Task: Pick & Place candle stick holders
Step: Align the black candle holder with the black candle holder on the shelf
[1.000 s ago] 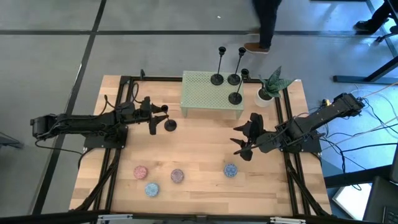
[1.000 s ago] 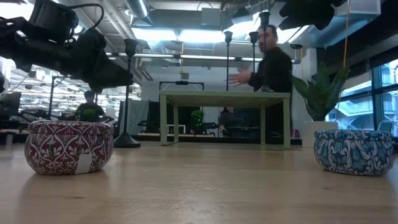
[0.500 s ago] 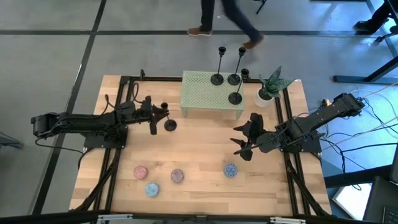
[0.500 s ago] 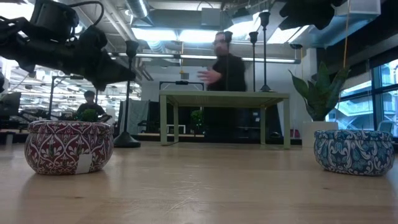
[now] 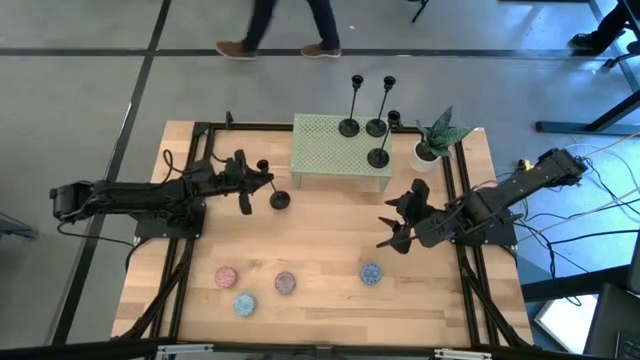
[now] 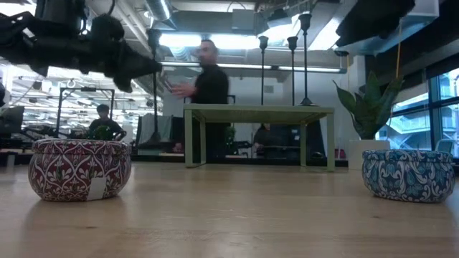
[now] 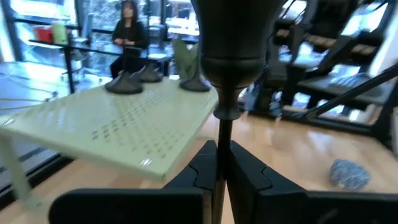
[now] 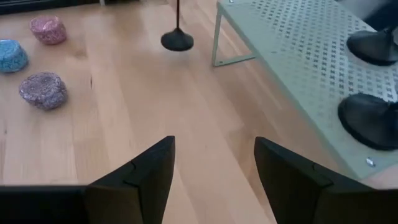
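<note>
My left gripper (image 5: 264, 181) is shut on a tall black candle stick holder (image 5: 272, 188), just left of the green perforated stand (image 5: 320, 150). The low view shows the holder's stem (image 6: 153, 93) with its base raised off the table. Three more black holders (image 5: 376, 127) stand by their round bases on the stand's right part. My right gripper (image 5: 398, 226) is open and empty over the table's right side; its fingers (image 8: 134, 177) stand wide apart. My left gripper pinches the holder's thin stem (image 7: 221, 140) between its two fingers (image 7: 200, 169), a short way below the top cup (image 7: 233, 37). The fingers come level from the table's left and lie across the stem. The holder hangs upright, its base (image 5: 279, 200) clear of the table.
Several speckled discs lie near the front edge: pink (image 5: 225, 276), blue (image 5: 244, 303), purple (image 5: 285, 283) and blue (image 5: 371, 272). A potted plant (image 5: 435, 140) stands right of the stand. A person walks behind the table (image 6: 208, 93).
My left gripper has gone up and a little toward the green stand with the holder, whose base has come off the table; the holder stays upright. A person has walked across the room behind the table.
</note>
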`<state>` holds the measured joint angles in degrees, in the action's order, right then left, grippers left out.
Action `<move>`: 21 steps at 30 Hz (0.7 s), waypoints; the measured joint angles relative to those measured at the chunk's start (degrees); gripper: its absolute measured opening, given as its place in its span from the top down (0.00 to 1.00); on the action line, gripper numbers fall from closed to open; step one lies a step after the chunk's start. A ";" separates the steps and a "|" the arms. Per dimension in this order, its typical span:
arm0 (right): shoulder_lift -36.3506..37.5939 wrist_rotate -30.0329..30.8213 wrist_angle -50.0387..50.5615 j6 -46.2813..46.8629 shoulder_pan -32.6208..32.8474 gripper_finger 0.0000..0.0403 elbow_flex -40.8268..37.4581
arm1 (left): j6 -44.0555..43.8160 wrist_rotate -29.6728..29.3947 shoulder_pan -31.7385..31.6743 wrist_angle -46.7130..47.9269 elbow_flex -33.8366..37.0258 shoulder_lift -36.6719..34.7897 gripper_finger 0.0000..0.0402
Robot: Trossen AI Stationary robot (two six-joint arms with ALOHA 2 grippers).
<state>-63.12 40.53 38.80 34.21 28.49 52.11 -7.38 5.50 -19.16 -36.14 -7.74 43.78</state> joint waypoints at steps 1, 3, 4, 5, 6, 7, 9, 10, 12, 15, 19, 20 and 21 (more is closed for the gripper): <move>0.63 0.36 0.00 0.85 0.52 0.44 -0.85 | -0.32 0.82 0.00 0.23 -0.76 -0.15 0.97; 2.13 0.42 -0.44 2.57 1.48 0.44 -3.28 | -0.83 2.77 0.00 1.72 -2.94 -0.18 0.97; 3.04 0.40 -1.10 3.34 1.86 0.44 -4.69 | -0.98 3.56 0.01 3.41 -4.13 -0.20 0.97; 4.20 0.40 -1.71 4.32 2.24 0.44 -6.37 | -1.16 3.89 0.13 5.60 -5.45 -0.18 0.97; 5.44 0.40 -2.33 5.10 2.50 0.44 -8.10 | -1.29 3.94 0.37 8.36 -7.04 -0.16 0.97; 6.66 0.40 -3.36 5.96 2.67 0.44 -9.78 | -1.29 3.91 0.72 11.46 -8.94 -0.14 0.97; 9.46 0.40 -6.15 5.92 2.80 0.44 -13.20 | -1.30 3.92 1.87 17.57 -12.76 -0.16 0.97; 10.85 0.38 -7.88 5.64 2.78 0.44 -14.88 | -1.31 4.08 2.71 19.97 -14.55 -0.15 0.97; 13.51 -0.03 -12.08 3.86 2.75 0.44 -17.93 | -1.33 5.04 4.59 21.81 -17.29 -0.12 0.97; 17.39 -0.07 -15.79 0.94 2.77 0.44 -21.69 | -0.87 5.86 7.56 21.09 -21.10 -0.14 0.96; 21.71 -0.04 -17.42 -0.13 2.75 0.44 -25.18 | 1.73 4.09 10.12 21.11 -25.32 1.56 0.96; 22.56 -0.04 -17.40 -0.13 2.77 0.44 -25.73 | 2.22 3.57 10.43 21.11 -26.41 2.66 0.96; 23.01 -0.02 -17.87 -0.15 2.76 0.44 -25.99 | 2.79 3.25 10.64 20.88 -27.67 3.88 0.96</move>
<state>-40.11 40.51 20.93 34.06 31.25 26.12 -4.58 8.75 -8.52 -15.27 -35.41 47.65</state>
